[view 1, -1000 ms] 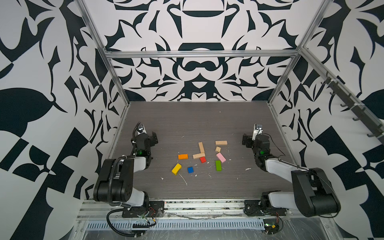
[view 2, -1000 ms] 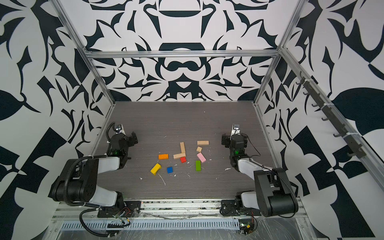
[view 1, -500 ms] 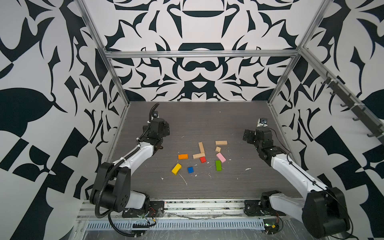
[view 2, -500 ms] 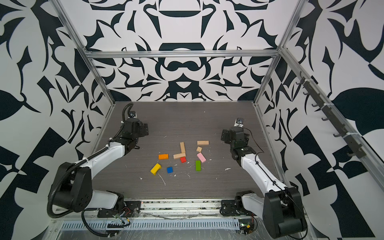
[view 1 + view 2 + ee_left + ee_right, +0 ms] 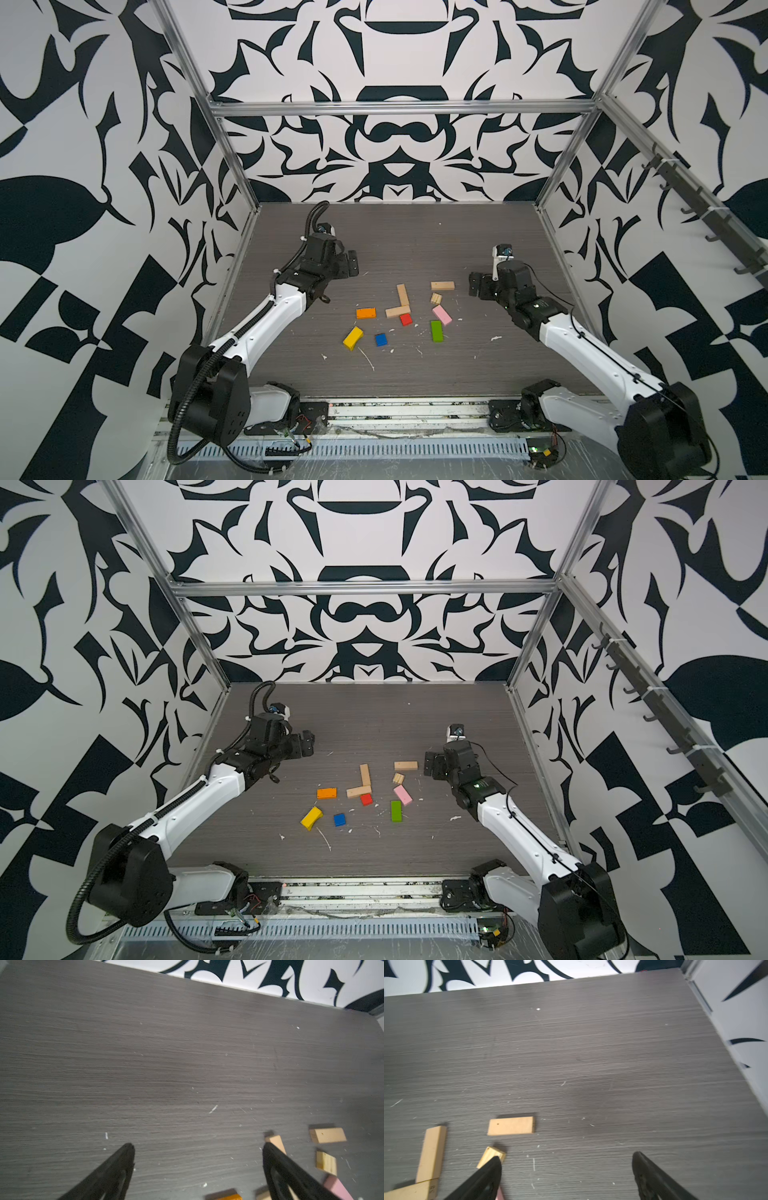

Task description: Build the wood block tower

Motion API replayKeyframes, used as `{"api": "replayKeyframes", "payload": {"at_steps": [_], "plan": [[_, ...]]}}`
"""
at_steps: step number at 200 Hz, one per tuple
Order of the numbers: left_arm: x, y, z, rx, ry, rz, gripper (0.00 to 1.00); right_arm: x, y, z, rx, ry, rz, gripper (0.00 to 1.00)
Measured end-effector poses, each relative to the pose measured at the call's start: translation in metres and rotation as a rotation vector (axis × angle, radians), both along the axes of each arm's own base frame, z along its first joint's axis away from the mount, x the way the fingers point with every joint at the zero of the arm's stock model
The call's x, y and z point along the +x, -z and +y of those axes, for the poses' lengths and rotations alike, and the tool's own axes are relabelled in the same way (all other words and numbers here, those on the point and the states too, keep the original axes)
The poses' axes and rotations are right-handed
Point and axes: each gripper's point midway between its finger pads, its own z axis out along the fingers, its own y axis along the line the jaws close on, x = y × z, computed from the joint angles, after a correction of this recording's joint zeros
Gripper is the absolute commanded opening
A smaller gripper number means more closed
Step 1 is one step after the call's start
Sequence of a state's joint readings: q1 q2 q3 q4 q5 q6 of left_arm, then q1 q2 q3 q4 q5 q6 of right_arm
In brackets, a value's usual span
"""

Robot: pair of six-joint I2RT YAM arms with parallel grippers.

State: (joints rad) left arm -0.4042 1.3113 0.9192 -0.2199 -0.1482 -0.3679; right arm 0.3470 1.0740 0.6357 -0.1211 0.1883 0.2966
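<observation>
On surface [image 5: 415, 232], centre, blocks [image 5: 397, 311] lie scattered flat, none stacked; no tower yet. Two tan planks [image 5: 402, 294] touch in L-shape; third plank [image 5: 442, 285] apart, cube [image 5: 436, 298] just beside pink [image 5: 441, 314]. Around them orange [image 5: 366, 313], yellow [image 5: 353, 337], blue [image 5: 381, 339], red [image 5: 406, 319], green [image 5: 436, 331]. Wide and empty, left tool [image 5: 348, 266] hovers left of blocks. Wide and empty too, right tool [image 5: 478, 284] hangs near third plank, likely lining up for base piece. Loose spread leaves gripping room.

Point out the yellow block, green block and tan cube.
yellow block [image 5: 353, 337]: in a top view, top face.
green block [image 5: 436, 331]: in a top view, top face.
tan cube [image 5: 489, 1153]: right wrist view, top face.
</observation>
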Motion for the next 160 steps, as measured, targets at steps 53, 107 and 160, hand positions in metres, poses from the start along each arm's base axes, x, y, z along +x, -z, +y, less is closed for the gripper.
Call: {"api": "replayKeyframes", "payload": {"at_steps": [53, 107, 160], "plan": [[-0.015, 0.031, -0.040, -0.069, 0.137, 0.127, 0.98, -0.018, 0.014, 0.053, -0.023, -0.180, -0.047, 0.99], [-0.026, 0.068, -0.086, -0.078, 0.245, 0.251, 0.96, -0.037, 0.041, 0.071, -0.060, -0.230, -0.107, 0.98], [-0.025, 0.081, -0.122, -0.082, 0.321, 0.299, 0.91, -0.037, 0.062, 0.085, -0.106, -0.279, -0.158, 0.97]]}}
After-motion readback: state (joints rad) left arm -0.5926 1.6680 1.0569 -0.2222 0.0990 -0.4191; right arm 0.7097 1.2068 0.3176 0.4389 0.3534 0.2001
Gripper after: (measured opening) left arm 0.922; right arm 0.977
